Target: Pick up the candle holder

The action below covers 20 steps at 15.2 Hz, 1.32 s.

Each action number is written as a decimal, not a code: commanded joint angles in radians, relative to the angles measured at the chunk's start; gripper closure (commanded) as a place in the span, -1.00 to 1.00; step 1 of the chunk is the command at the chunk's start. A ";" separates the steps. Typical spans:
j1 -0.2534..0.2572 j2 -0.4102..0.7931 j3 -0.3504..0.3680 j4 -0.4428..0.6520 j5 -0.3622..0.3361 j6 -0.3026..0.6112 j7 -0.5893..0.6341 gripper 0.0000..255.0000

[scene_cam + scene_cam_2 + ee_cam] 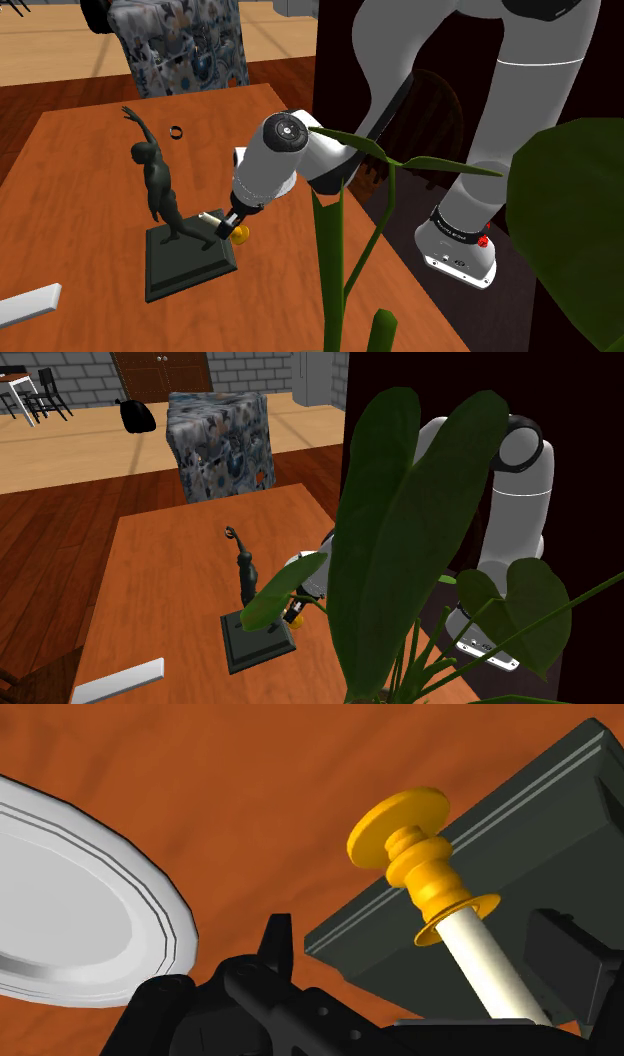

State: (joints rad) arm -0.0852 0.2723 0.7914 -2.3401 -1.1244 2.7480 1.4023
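The candle holder (241, 234) is yellow with a white candle (211, 215) in it. It lies tilted across the edge of the dark statue base (190, 262). My black gripper (231, 221) hangs low right over it, open. In the wrist view the yellow holder (420, 854) and its candle (485, 969) lie between my fingers (276, 944), which stand apart and do not touch them. In the second exterior view the holder (296, 617) peeks out behind a leaf.
A dark figure statue (158, 185) stands on the base, close to the gripper. A small black ring (177, 131) lies farther back. A white plate (80, 904) lies near the gripper. Large plant leaves (400, 532) and a patterned block (180, 45) flank the table (80, 200).
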 commanded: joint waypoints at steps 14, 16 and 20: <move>-0.041 -0.054 0.049 -0.014 0.110 -0.001 -0.087 1.00; -0.065 -0.086 0.079 -0.022 0.177 -0.001 -0.139 1.00; -0.115 -0.153 0.138 -0.035 0.324 -0.003 -0.255 1.00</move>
State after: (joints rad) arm -0.1861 0.1407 0.9132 -2.3676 -0.8440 2.7433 1.1800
